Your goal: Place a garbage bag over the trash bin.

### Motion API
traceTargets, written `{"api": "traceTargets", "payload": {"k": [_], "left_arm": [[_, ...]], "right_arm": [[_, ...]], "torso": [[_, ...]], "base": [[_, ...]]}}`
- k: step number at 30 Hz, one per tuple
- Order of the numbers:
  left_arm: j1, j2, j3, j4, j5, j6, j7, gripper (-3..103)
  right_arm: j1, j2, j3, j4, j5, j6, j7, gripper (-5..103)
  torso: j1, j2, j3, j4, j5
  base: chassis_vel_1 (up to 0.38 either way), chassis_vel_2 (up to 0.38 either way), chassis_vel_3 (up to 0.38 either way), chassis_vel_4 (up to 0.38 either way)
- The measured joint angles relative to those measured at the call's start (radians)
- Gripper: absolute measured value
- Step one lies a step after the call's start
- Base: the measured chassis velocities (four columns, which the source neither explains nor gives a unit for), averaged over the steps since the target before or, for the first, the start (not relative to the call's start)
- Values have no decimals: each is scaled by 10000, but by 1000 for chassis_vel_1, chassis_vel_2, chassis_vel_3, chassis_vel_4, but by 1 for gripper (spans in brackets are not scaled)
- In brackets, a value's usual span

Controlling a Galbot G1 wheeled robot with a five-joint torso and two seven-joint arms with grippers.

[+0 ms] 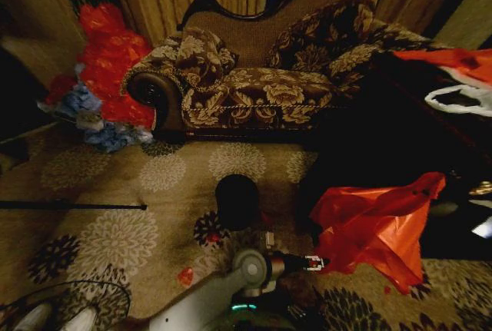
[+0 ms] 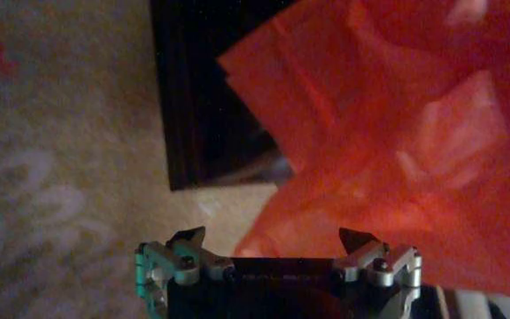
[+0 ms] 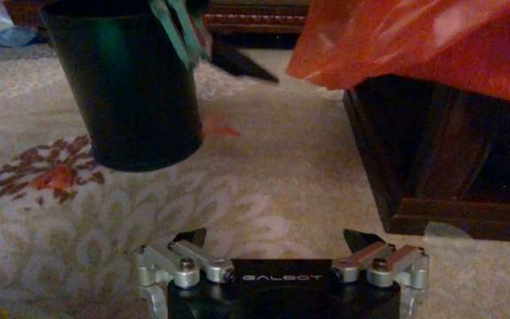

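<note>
Left claw: released, its two dark fingertips spread apart with nothing between them; it hangs low over the carpet, just in front of the red film. In the head view the pale left arm reaches in from the bottom edge, wrist pointing toward the bag.
Right claw: released as well, fingers wide and empty, held low above the patterned carpet and facing the bin and the table.
Carpet: beige with large pale and dark flower medallions; a few small red scraps lie on it near the bin.
Garbage bag: thin, shiny red plastic, crumpled and draped over the near corner of the dark table, hanging down its side toward the floor, to the right of the bin and apart from it.
Trash bin: small, round, black, upright on the carpet, its mouth uncovered, standing between the robot and the sofa.
Table: dark wood, low, on the right.
Sofa: floral upholstery with cushions, behind the bin.
Heap of bags: red and blue, piled at the sofa's left end.
</note>
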Motion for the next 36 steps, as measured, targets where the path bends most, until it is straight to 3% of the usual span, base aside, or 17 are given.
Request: {"api": "traceTargets", "payload": {"k": [6, 12, 16, 18, 19, 21, 36], "left_arm": [[-30, -794, -45, 1234, 367, -570, 533, 103], [89, -1072, -74, 1603, 627, -942, 897, 96], [204, -1313, -319, 1801, 755, -1188, 1248, 81], [226, -1355, -396, 1839, 795, -1243, 1357, 81], [239, -1378, -467, 1881, 825, -1272, 1459, 72], [241, -1380, -504, 1917, 839, -1288, 1540, 72], [248, -1512, -683, 2439, 1209, -1331, 2379, 28]], "right_arm": [[-121, 29, -9, 143, 36, 77, 86, 100], [-235, 27, -8, 186, 17, 146, 132, 100], [-276, 32, -32, 221, -46, 199, 270, 100], [-281, 42, -41, 248, -70, 200, 296, 100], [-282, 54, -46, 273, -99, 200, 317, 100], [-285, 59, -50, 308, -114, 200, 332, 100], [-270, 68, -67, 520, -386, 10, 564, 100]], "torso": [[0, 0, 0, 0, 0], [0, 0, 0, 0, 1], [0, 0, 0, 1, 1], [0, 0, 0, 0, 0], [0, 0, 0, 0, 1], [0, 0, 0, 0, 1], [0, 0, 0, 1, 0]], "base": [[0, 0, 0, 0], [0, 0, 0, 0], [0, 0, 0, 0], [0, 0, 0, 0], [0, 0, 0, 0], [0, 0, 0, 0], [0, 0, 0, 0]]}}
